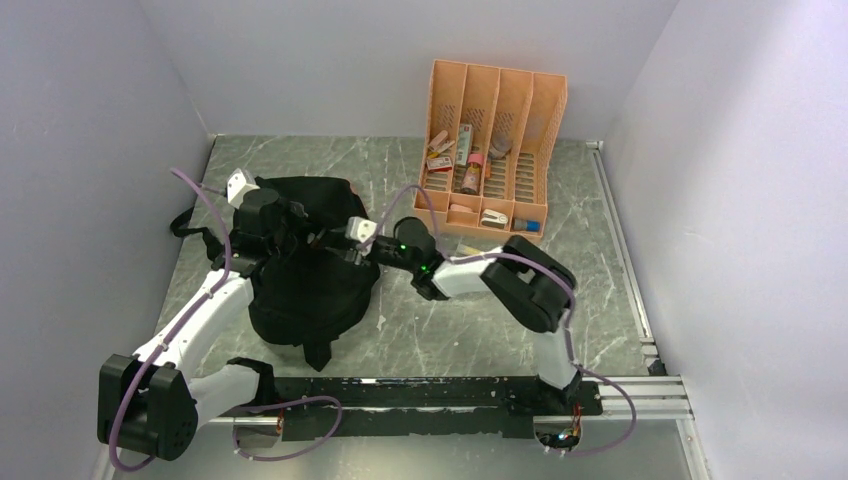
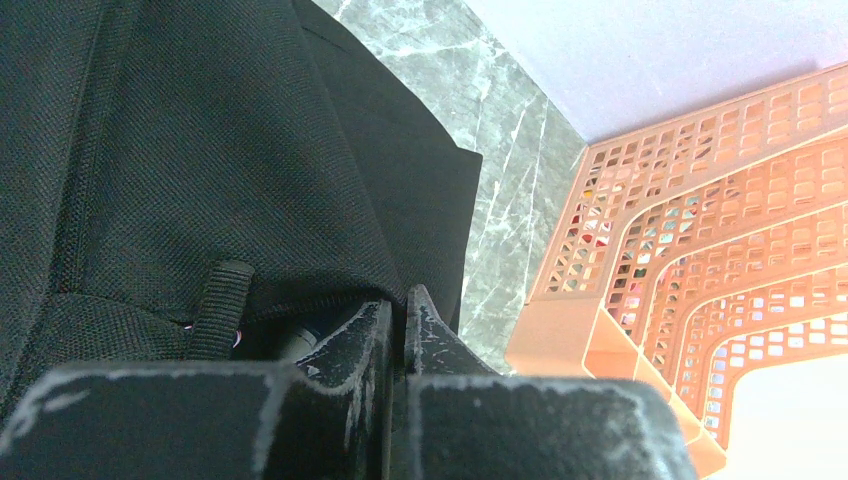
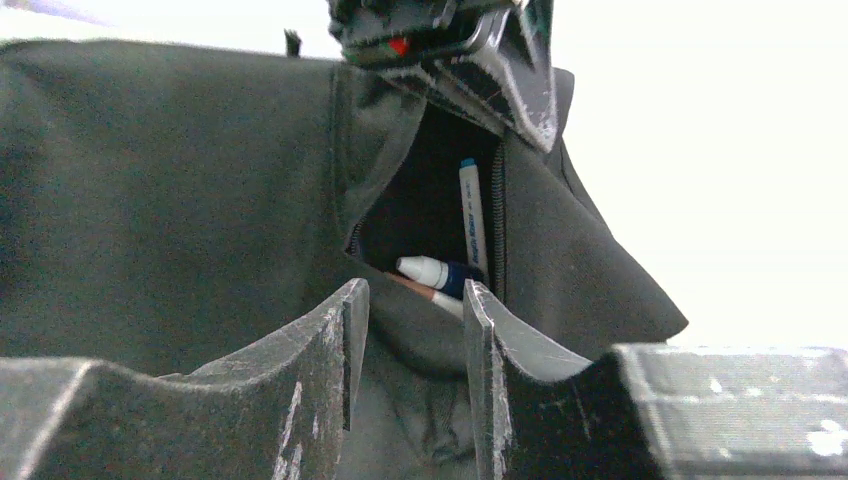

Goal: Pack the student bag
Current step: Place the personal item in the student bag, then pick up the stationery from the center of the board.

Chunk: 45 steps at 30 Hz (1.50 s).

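Note:
The student bag (image 1: 300,290), a soft black backpack, lies on the left half of the table. My left gripper (image 1: 310,228) sits on its upper part, shut on the upper edge of a pocket opening (image 2: 405,305); it also shows at the top of the right wrist view (image 3: 450,50). My right gripper (image 1: 345,255) is at the bag's right side, in front of that pocket. Its jaws stand apart (image 3: 412,295) with nothing between them. Inside the pocket are a white-capped blue marker (image 3: 435,272), a white pen (image 3: 470,215) and a brown pencil (image 3: 420,290).
An orange slotted desk organizer (image 1: 495,100) with several small items stands at the back right; it also shows in the left wrist view (image 2: 700,250). Grey walls close in the marble table (image 1: 450,330). A metal rail (image 1: 620,230) runs along the right edge. A bag strap (image 1: 190,225) trails left.

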Tool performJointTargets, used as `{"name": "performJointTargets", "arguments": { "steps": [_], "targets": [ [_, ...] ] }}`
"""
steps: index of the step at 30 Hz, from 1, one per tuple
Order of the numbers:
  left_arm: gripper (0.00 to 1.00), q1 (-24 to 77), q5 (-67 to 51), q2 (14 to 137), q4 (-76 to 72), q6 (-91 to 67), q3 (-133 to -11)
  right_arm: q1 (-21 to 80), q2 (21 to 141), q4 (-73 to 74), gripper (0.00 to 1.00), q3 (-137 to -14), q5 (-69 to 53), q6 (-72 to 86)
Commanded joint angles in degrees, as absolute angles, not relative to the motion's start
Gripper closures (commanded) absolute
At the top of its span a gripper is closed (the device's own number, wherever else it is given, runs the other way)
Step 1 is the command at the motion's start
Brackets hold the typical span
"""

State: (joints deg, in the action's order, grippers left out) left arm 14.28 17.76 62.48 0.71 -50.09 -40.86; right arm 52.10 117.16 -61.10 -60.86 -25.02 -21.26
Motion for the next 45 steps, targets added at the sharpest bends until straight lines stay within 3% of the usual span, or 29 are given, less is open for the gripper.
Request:
{"name": "performJointTargets", "arguments": {
  "steps": [1,5,8,12,15,19,27,31,45],
  "targets": [
    [0.95,14.75,16.25,60.72,-3.67,-49.24,-41.9,52.18,106.39,-63.56,0.56,-51.91,-20.25,-16.4],
    [0.95,14.77,16.19,60.85,-3.78,-49.4,-41.96,52.12,95.32,-58.34,0.56,-42.31,-10.16,-14.99],
    [0.95,14.76,16.0,61.07,-3.71,-49.36,-42.01,52.17,86.81,-46.31,0.56,-39.29,-1.48,-12.76],
    [0.95,14.77,16.08,61.32,-3.39,-49.4,-42.01,50.53,82.72,-16.36,0.55,-47.45,8.47,-5.64],
    [0.95,14.77,16.08,61.48,-3.38,-49.31,-42.08,49.87,81.9,-6.02,0.54,-49.59,11.51,-8.04],
    [0.95,14.77,16.09,61.57,-3.37,-49.42,-42.01,47.61,79.59,4.86,0.36,-51.62,8.24,-11.63],
    [0.95,15.0,15.76,62.53,-2.91,-49.48,-42.26,40.91,85.15,19.72,0.35,-59.04,2.29,-19.86],
    [0.95,15.12,15.51,63.12,-2.93,-49.66,-42.35,38.27,92.32,27.35,0.4,-63.94,0.61,-23.7],
    [0.95,15.63,16.34,64.25,-2.06,-49.31,-42.71,33.9,97.12,30.11,0.47,-63.19,4.52,-28.08]
  ]
}}
